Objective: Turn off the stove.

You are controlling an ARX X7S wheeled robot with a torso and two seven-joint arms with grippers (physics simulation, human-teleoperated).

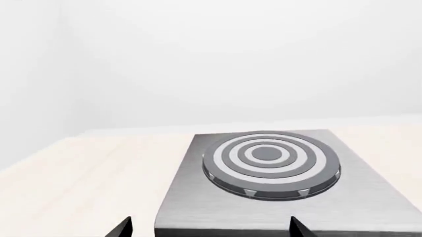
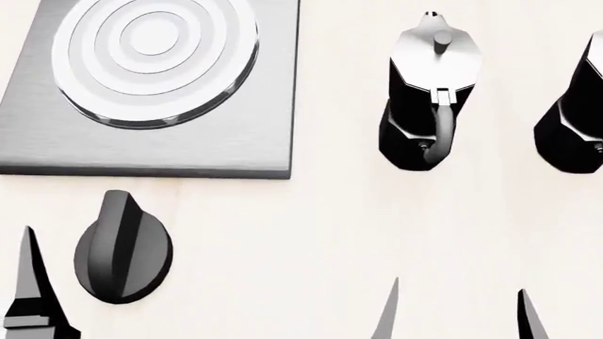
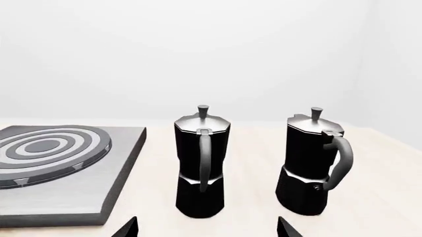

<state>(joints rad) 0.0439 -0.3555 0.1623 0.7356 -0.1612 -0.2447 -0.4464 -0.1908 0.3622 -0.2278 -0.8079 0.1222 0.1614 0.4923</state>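
Black fingertips are all that shows of either gripper. In the head view one tip of the left gripper (image 2: 33,296) rises at the lower left edge, and in its own wrist view two tips stand well apart with nothing between them, so its jaws are open and empty. The right gripper (image 2: 457,318) shows two thin tips at the bottom right, likewise spread and holding nothing.

The knob (image 2: 123,247) lies just beside the left fingertip, toward the robot's right and slightly ahead of it, apart from it and not between the jaws. The right gripper is well apart from it, so the left arm is clearly the nearer one. The knob's raised bar runs almost straight away from the robot, tilted a little; the coming move probably needs the open jaws brought across to straddle that bar.

The knob is a small black disc resting on the pale wooden table (image 2: 311,240), just in front of the stove (image 2: 254,134), a brushed-grey square plate whose round burner (image 2: 155,60) carries concentric light and dark rings. Two moka pots (image 2: 428,92) stand off to the right.
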